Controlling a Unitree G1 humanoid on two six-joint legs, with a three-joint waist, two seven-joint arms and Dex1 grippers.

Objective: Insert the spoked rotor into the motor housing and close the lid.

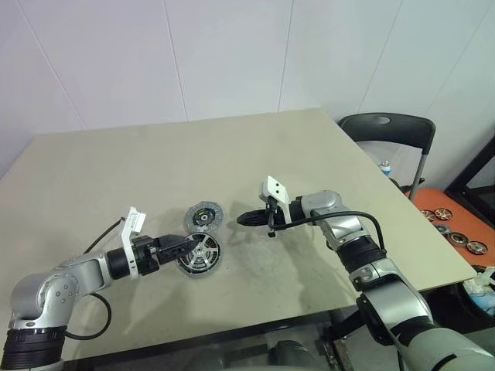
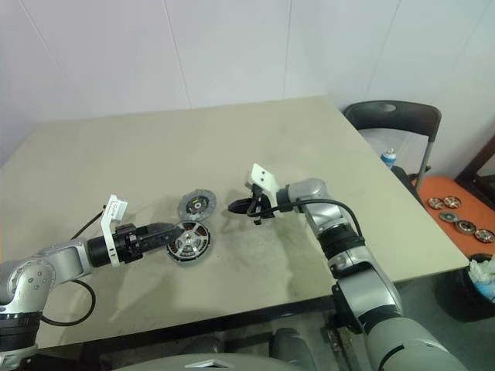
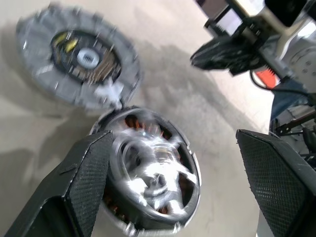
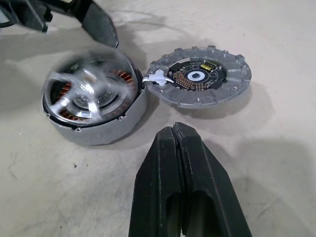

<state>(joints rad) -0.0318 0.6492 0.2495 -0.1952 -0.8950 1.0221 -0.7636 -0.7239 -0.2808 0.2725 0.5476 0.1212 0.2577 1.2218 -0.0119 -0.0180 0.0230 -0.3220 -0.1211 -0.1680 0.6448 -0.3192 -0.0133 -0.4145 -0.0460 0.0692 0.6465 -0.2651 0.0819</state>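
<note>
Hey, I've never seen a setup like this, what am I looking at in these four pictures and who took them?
It is a humanoid robot with two arms, working at a beige table. Two pictures come from cameras in its head, looking down; the other two from cameras on its wrists.

On the table lies a motor housing, a round silver case with copper windings, with a spoked rotor sitting in it. Its lid lies open beside it, joined at the edge.

The left gripper is open, its fingers on either side of the housing. The right gripper is shut, holds nothing, and hovers nearby.
</note>
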